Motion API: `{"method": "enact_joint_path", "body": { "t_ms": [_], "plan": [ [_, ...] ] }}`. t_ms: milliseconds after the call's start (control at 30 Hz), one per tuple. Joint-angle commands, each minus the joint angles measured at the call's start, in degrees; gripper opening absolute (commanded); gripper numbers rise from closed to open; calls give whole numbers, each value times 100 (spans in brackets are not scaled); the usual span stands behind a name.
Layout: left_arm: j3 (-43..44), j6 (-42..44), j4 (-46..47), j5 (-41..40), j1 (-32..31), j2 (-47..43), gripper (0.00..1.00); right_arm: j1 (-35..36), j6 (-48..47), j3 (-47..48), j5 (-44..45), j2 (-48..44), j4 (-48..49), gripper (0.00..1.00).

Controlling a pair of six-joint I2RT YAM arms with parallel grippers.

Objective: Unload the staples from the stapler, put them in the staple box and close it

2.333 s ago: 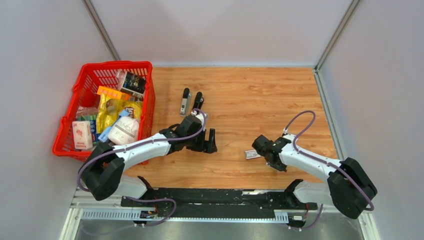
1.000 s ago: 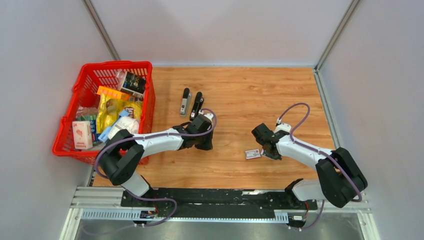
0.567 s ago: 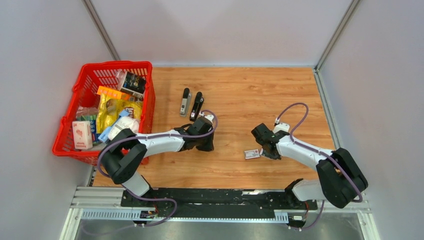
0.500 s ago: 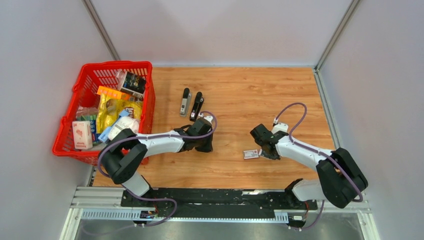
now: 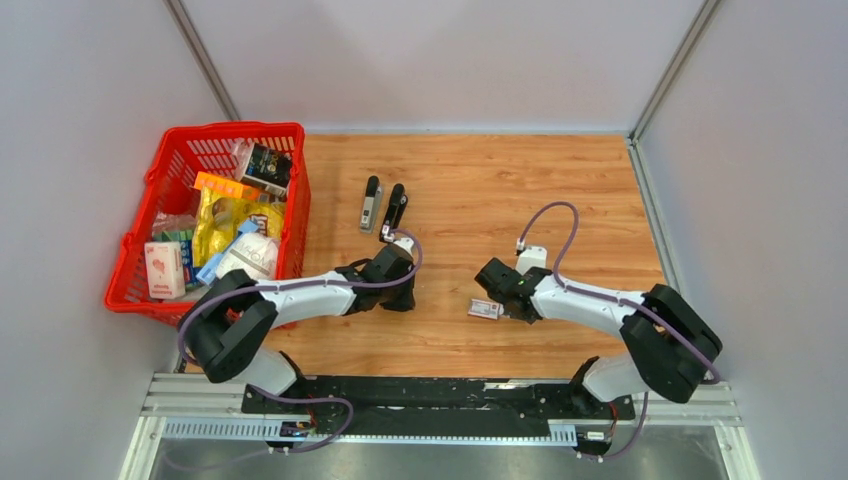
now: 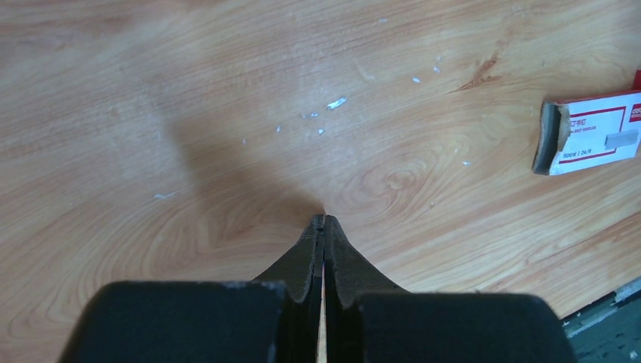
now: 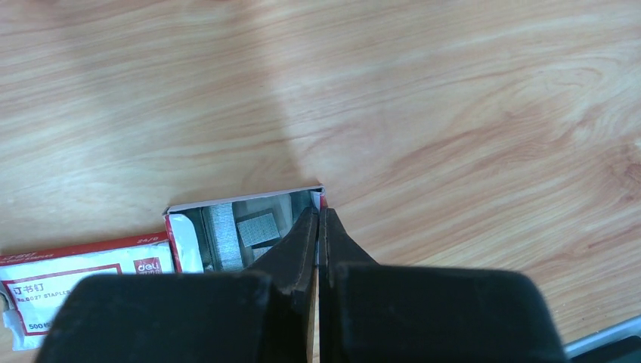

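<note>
Left end effector [image 6: 320,227]: fingers pressed together, nothing between, tips on bench [image 6: 136,91], well left of white-and-red box [image 6: 593,132]. Right end effector [image 7: 318,221]: fingers together, nothing seen between, tips touching box's open end. Staple strips [image 7: 258,228] lie inside box. Loose staple bits [image 6: 335,103] on bench left of box. Stapler with silvery rail [image 5: 370,206] and black stapler [image 5: 395,210] side by side, far-left of box. Red basket [image 5: 232,128] beyond them.

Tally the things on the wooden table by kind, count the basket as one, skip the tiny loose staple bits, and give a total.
Black staplers: 2
White-and-red staple box: 1
Red basket: 1
Total: 4
</note>
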Motion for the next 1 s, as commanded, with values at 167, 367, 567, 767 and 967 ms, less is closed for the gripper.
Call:
{"method": "enact_joint_path", "body": {
  "t_ms": [167,367,567,767,967],
  "plan": [
    [-229,33,-338,-478,-22,-827,0,646,213,487,-168,621,202,0],
    [-334,139,-558,-769,-22,-1136,0,646,363,356,-19,349,-27,0],
    [-202,253,-304,-585,-22,-811,0,646,275,101,-115,-125,-106,0],
    [79,569,4,-110,-22,-275,0,647,231,-172,-159,-539,-71,0],
    [193,701,531,610,-22,130,0,647,161,-207,-229,-574,61,0]
  ]
}}
